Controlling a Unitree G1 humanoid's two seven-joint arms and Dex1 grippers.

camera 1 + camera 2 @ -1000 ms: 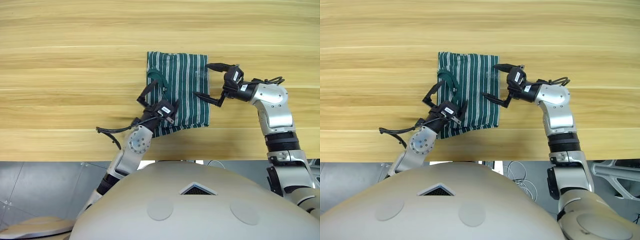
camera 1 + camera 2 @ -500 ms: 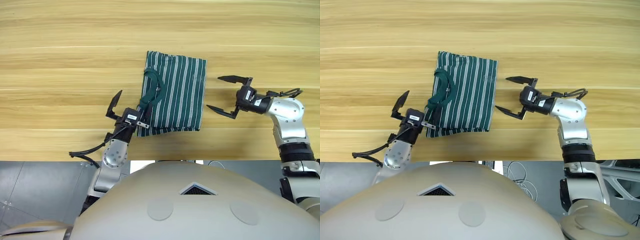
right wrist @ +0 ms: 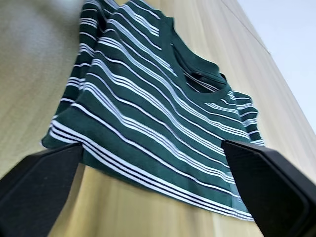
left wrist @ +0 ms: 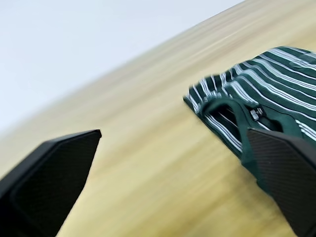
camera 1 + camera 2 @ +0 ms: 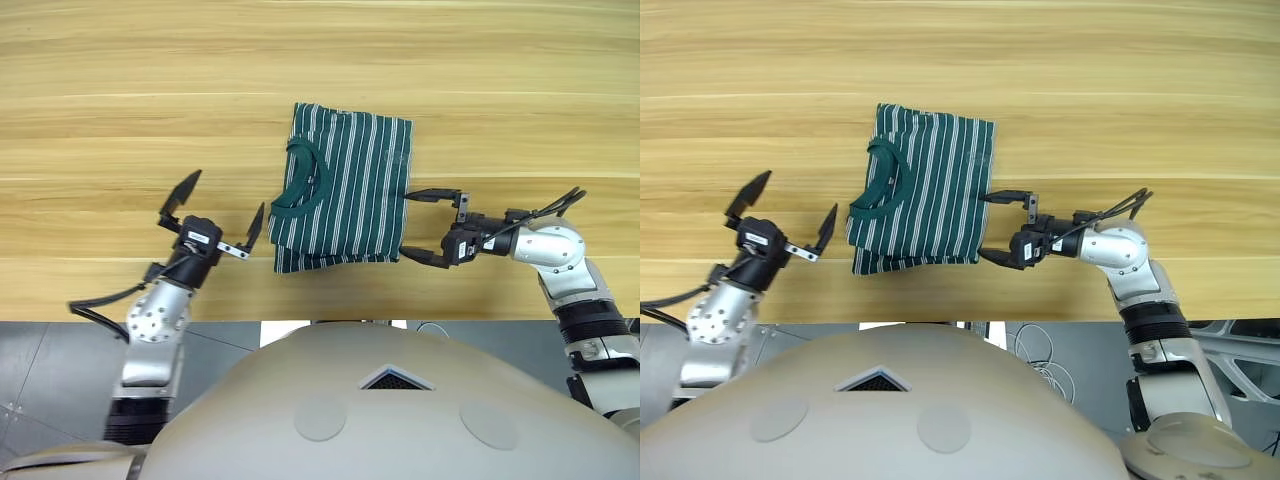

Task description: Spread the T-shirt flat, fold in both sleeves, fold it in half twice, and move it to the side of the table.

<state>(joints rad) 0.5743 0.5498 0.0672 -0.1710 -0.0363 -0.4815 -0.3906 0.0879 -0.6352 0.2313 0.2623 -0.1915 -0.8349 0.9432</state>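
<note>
Left eye view: the folded T-shirt (image 5: 345,185) lies toward the table's (image 5: 120,100) near edge. Left gripper (image 5: 225,200) gapes wide just left of it. Right gripper (image 5: 408,224) gapes wide at its right edge. The fabric is probably light, soft and slippery, so pinch all layers at a side edge.

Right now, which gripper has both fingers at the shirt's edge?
The right gripper: both fingers reach the T-shirt, at its right edge; the left gripper sits aside, one finger well clear.
</note>
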